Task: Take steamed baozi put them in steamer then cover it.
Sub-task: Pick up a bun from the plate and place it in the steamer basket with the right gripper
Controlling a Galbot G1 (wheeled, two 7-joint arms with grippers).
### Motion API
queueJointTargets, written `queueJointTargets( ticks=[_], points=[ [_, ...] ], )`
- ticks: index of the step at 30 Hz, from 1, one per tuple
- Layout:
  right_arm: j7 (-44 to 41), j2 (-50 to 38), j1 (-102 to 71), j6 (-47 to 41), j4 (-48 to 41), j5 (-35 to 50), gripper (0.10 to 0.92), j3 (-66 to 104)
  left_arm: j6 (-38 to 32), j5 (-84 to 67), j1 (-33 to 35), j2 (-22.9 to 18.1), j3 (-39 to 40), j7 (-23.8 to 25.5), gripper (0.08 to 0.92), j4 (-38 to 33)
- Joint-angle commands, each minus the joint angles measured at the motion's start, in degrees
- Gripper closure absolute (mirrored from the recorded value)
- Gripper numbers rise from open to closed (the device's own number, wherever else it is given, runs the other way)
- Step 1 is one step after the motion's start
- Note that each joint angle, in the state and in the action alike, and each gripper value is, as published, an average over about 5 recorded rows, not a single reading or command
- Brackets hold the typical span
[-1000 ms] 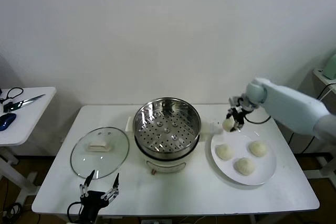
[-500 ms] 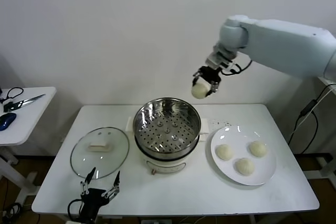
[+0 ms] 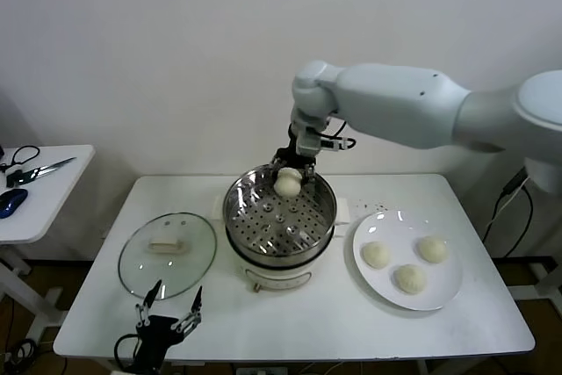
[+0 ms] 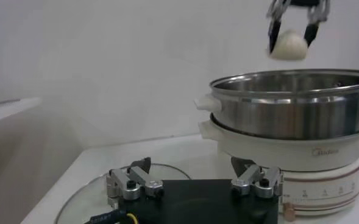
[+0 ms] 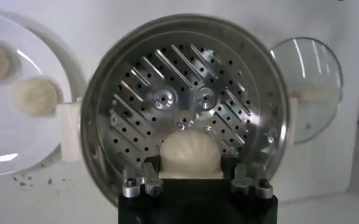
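The first bun [image 3: 287,182] is hanging above the far side of the steamer [image 3: 279,217], clear of the perforated tray [image 5: 185,103], which is lying bare: no bun is resting in the pot yet. Three buns are waiting on the white plate [image 3: 443,283] on the tabletop [image 3: 299,313], to the steamer's right: one nearest the pot [image 3: 376,255], one toward the back [image 3: 431,248], and one toward the front [image 3: 408,278]. The glass lid [image 3: 167,255] is lying flat on the tabletop to the steamer's left, its cream handle [image 3: 165,245] facing up. Judged from this layout, the task is sitting at an early stage; one bun is in transit, three transfers and the covering are remaining.

The right end effector [image 3: 289,174] is pointing downward over the pot and is gripping the bun, its fingers [image 4: 274,31] closed partway against the bun's two sides, as the left wrist view is showing from the side. In the right wrist view the bun [image 5: 189,156] is sitting between the two finger mounts, directly above the tray's holes.

The left end effector [image 3: 167,318] is idling near the front edge of the tabletop, just in front of the lid, with its fingers [image 4: 133,182] spread wide apart and holding nothing.
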Motion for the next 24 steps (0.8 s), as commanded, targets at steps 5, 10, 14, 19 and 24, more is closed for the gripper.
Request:
queueJointTargets(
  ticks=[5,10,14,19,24],
  points=[
    [2.7,4.7,-10.2,4.9,-12.7,-10.6,0.372,4.6,-0.2,0.1,0.2,-0.2,0.1,-0.1,0.177,0.3],
    [2.8,5.8,-11.4,5.1,-16.1,-11.0,0.372,5.5,-0.3,0.3,0.3,-0.2,0.2,-0.1,0.177,0.4],
    [3.3,6.4,-12.3,5.3,-18.0,-11.4,0.369,6.1,-0.3,0.4,0.2,-0.3,0.2,-0.1,0.177,0.5],
    [4.5,7.4,-12.8,5.9,-20.1,-11.7,0.292,6.8,-0.4,0.4,0.3,-0.3,0.0,-0.2,0.177,0.5],
    [4.7,8.0,-12.5,6.0,-19.9,-10.6,0.208,6.7,-0.5,0.4,0.2,-0.4,-0.1,-0.4,0.177,0.6]
  ],
)
